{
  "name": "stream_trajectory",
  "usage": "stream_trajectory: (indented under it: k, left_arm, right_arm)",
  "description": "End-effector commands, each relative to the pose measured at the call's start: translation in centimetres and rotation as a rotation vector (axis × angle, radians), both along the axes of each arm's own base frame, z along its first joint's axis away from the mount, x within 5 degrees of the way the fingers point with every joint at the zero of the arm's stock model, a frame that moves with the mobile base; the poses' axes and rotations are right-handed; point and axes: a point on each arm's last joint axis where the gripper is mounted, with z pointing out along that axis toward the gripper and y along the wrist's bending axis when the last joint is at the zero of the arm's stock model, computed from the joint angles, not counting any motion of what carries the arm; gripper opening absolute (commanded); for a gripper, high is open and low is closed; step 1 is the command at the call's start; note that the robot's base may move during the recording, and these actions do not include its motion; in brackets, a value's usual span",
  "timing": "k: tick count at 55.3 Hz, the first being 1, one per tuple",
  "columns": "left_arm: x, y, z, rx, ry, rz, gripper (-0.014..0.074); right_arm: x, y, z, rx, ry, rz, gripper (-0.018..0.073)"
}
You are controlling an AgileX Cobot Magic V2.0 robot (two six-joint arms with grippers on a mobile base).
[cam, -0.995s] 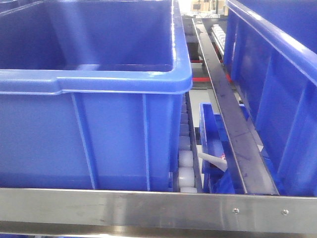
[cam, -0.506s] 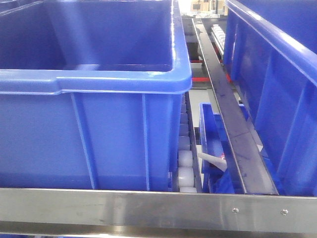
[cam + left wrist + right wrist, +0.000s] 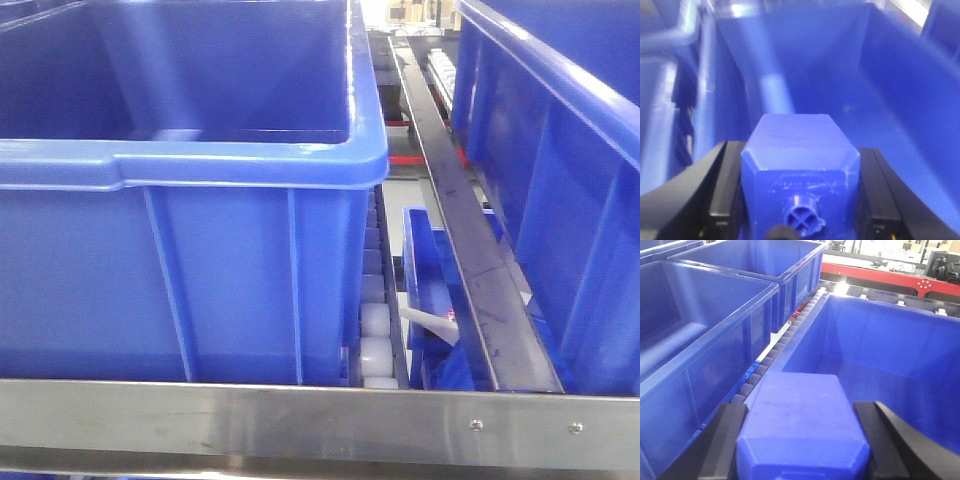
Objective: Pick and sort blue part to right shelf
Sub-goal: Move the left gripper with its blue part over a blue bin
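My left gripper (image 3: pixel 800 200) is shut on a blue part (image 3: pixel 799 155), a blocky piece with a cross-shaped stub on its near face, held over the inside of a large blue bin (image 3: pixel 880 100). My right gripper (image 3: pixel 800 440) is shut on a second blue part (image 3: pixel 802 427), a smooth block with bevelled corners, held above the open blue bin (image 3: pixel 880 355) on the right. Black fingers (image 3: pixel 722 440) press both sides of that block. Neither gripper nor part shows in the front view.
The front view shows a large blue bin (image 3: pixel 190 160) at left, another bin (image 3: pixel 560 200) at right, a metal rail (image 3: pixel 465 240) between them, white rollers (image 3: pixel 375 330) and a steel bar (image 3: pixel 320 425) in front. More bins (image 3: pixel 700 340) and a roller track (image 3: pixel 775 355) lie left of my right gripper.
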Motion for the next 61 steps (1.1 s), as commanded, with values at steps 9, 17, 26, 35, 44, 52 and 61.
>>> stream_trajectory:
  k: [9,17,26,35,44,52,61]
  left_arm:
    - [7.4,-4.8,1.0,0.089,0.023,-0.128,0.025]
    - [12.4,-7.4,-1.3,0.126,0.126,-0.148,0.025]
    - [17.1,-9.5,-4.7,0.151,0.231,-0.148,0.025]
    - [19.7,-10.7,-6.6,0.156,0.314,-0.144,0.025]
    - [20.8,-11.2,-8.6,0.177,0.378,-0.144,0.0256]
    - [20.9,-11.2,-9.2,0.187,0.403,-0.143,0.0364]
    - [20.8,-11.2,-9.1,0.19,0.412,-0.143,0.05]
  right_arm:
    - [-0.1,0.1,1.7,0.01,-0.112,0.016,0.0185]
    - [-0.1,0.1,1.8,0.012,-0.119,0.018,0.0185]
    - [-0.1,0.1,1.8,0.011,-0.118,0.018,0.0185]
    - [-0.1,0.1,1.8,0.012,-0.119,0.018,0.0185]
    - [-0.1,0.1,1.8,0.012,-0.119,0.018,0.0185]
    - [-0.1,0.1,1.8,0.012,-0.119,0.018,0.0185]
    - [-0.1,0.1,1.8,0.011,-0.118,0.018,0.0185]
